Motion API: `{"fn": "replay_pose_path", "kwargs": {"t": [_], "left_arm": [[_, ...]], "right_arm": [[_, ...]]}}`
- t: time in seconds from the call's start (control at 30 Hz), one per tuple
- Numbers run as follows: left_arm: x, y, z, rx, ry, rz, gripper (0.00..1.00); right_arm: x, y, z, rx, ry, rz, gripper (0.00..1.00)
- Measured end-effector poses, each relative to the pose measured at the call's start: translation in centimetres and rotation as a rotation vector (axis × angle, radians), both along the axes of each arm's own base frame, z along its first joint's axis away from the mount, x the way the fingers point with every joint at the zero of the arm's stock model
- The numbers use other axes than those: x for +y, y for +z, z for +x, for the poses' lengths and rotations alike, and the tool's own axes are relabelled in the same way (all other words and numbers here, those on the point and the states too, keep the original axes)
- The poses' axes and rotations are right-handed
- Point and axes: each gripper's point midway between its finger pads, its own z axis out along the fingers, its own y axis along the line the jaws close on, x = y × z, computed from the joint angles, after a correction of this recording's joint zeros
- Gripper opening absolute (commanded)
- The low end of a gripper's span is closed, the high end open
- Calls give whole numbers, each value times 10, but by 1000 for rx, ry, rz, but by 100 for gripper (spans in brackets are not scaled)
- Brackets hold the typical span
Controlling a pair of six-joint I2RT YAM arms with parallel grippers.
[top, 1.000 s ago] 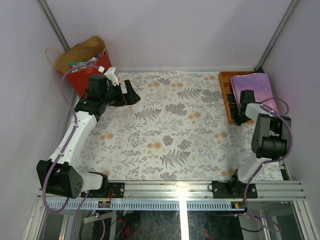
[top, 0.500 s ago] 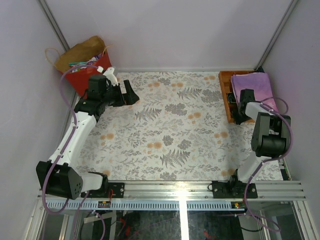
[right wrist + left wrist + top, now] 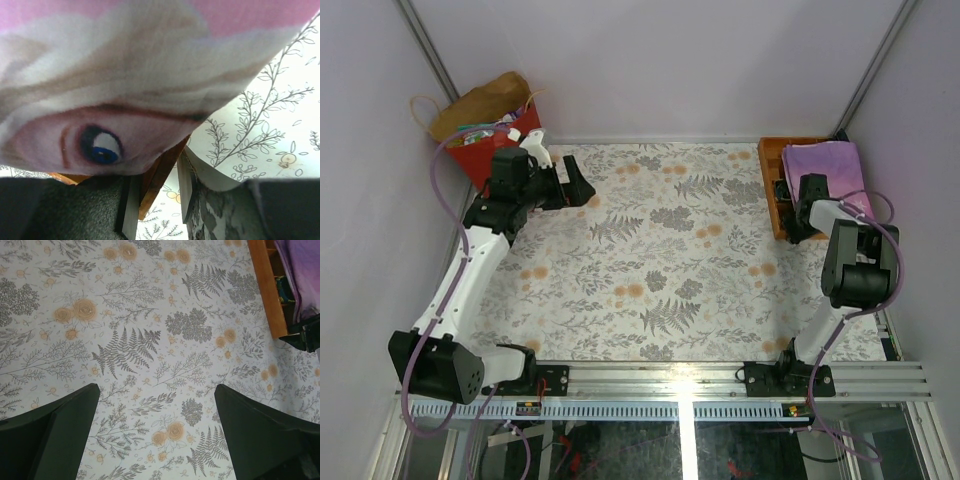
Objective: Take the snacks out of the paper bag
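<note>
The red paper bag (image 3: 485,150) stands at the far left corner, brown inside showing and tan handles up. Tops of a few snacks (image 3: 480,129) peek out of its mouth; the others are hidden. My left gripper (image 3: 578,186) is open and empty just right of the bag, high over the cloth; in the left wrist view its dark fingers (image 3: 55,435) stand wide apart around bare cloth (image 3: 156,390). My right gripper (image 3: 786,196) is at the orange tray's left wall, its fingers (image 3: 127,200) partly open around the wooden edge (image 3: 161,172).
The orange wooden tray (image 3: 772,185) at the far right holds the flat purple princess item (image 3: 825,170), which fills the top of the right wrist view (image 3: 125,90). The floral tablecloth (image 3: 660,250) covers the table. Booth walls stand close to the bag and the tray.
My left gripper has moved a little toward the far side, closer to the bag. My right gripper and the tray have shifted slightly toward the far side.
</note>
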Motion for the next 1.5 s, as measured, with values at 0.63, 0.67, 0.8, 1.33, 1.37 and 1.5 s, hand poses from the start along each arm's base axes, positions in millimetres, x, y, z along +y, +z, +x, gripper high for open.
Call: {"fn": "replay_pose_path", "kwargs": {"t": [0.63, 0.67, 0.8, 1.33, 1.37, 1.5], "left_arm": [[30, 62, 24, -119, 113, -26, 100], [37, 70, 30, -133, 141, -28, 100], [60, 92, 52, -174, 248, -11, 100], [144, 38, 180, -86, 537, 255, 100], [145, 32, 186, -82, 535, 265, 100], [146, 10, 206, -80, 518, 295, 100]], "right_arm": [[21, 25, 41, -140, 34, 29, 99], [25, 30, 42, -149, 43, 30, 99], [51, 65, 41, -211, 104, 25, 99], [41, 198, 17, -470, 113, -135, 99], [41, 199, 16, -472, 118, -139, 99], [40, 193, 10, -460, 137, -152, 99]]}}
